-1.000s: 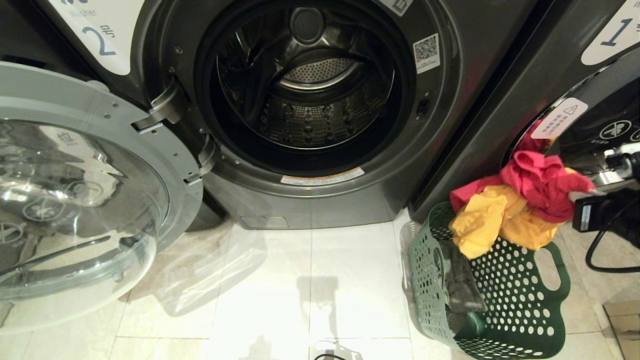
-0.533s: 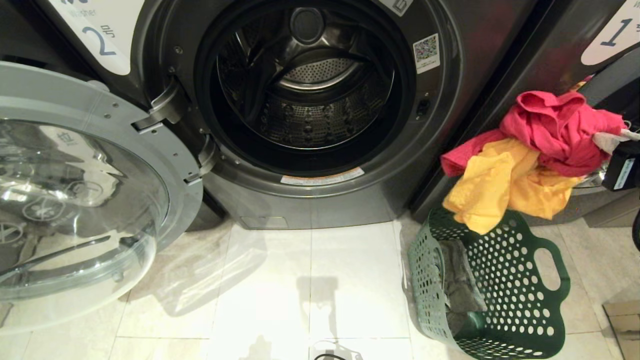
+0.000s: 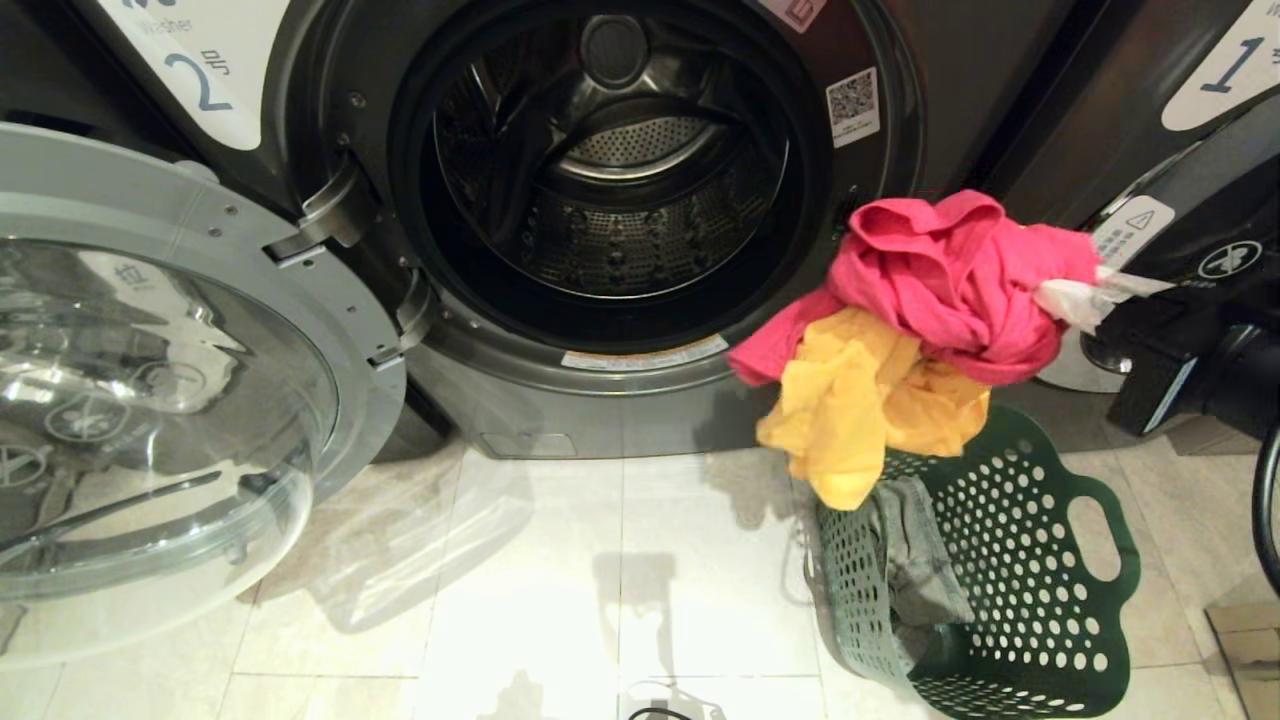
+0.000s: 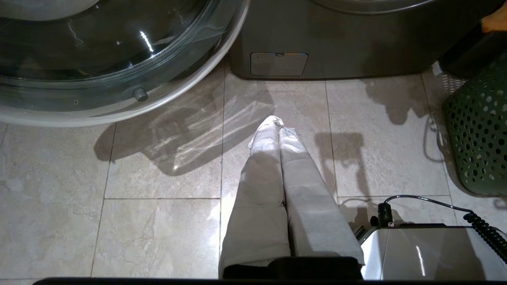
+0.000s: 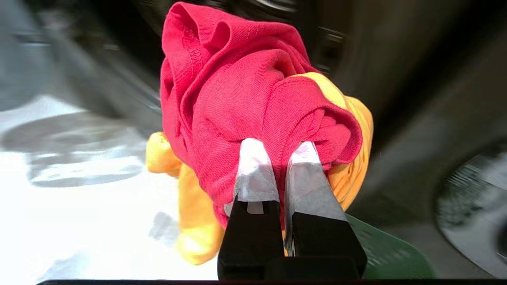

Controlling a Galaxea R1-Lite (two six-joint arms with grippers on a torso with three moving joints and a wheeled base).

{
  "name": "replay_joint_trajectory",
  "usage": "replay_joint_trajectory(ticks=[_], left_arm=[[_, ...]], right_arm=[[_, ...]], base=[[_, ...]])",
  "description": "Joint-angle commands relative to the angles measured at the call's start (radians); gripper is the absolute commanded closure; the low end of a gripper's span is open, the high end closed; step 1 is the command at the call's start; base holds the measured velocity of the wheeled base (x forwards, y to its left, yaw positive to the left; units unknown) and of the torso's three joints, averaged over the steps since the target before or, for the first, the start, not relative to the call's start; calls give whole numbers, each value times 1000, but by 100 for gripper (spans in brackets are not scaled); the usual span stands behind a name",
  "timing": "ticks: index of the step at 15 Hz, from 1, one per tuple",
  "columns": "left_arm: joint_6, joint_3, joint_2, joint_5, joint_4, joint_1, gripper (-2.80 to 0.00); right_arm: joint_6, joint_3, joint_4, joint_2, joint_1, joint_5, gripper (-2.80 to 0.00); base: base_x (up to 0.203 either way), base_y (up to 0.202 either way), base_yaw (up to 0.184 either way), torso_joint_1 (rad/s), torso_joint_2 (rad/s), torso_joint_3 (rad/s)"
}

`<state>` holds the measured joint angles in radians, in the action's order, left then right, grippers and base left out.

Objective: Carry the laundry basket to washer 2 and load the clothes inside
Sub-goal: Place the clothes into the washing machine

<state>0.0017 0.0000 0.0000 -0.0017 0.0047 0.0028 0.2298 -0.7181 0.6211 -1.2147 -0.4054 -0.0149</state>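
Observation:
Washer 2 [image 3: 600, 400] stands with its round door [image 3: 200, 250] swung open to the left and its drum [image 3: 620, 210] exposed. The dark green laundry basket [image 3: 1020, 600] sits on the floor at the right, a grey garment [image 3: 915, 560] draped inside. My right gripper [image 3: 1075, 300] is shut on a red garment [image 3: 940, 280]. A yellow garment [image 3: 860, 410] hangs below it, above the basket's left rim and right of the drum opening. The right wrist view shows the fingertips [image 5: 253, 158] pinching a red fold [image 5: 225, 91]. My left gripper [image 4: 278, 124] is shut and empty over the floor.
Washer 1 [image 3: 1220, 70] stands behind the basket at the right. The open door juts out over the floor on the left. My base [image 4: 427, 253] with a coiled cable [image 4: 483, 233] is close to the basket [image 4: 479, 130]. A cardboard edge [image 3: 1250, 650] lies at the far right.
My right gripper has lifted the red and yellow garments up from the basket and carried them left, towards washer 2's opening. The basket, the door and the left arm have stayed put.

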Motion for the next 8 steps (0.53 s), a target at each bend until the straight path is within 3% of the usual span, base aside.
replay_joint_trajectory(ticks=[1,4,8], left_arm=[[0,0,2,0,0,0,0],[0,0,2,0,0,0,0],[0,0,2,0,0,0,0]], right_arm=[[2,-5,5,-23,-116,1,0],[2,-33,60,-145,-151,3,0],[1,-148,282,-410,-154,58,0]], base=[[0,0,0,0,0,0],[0,0,0,0,0,0],[0,0,0,0,0,0]])
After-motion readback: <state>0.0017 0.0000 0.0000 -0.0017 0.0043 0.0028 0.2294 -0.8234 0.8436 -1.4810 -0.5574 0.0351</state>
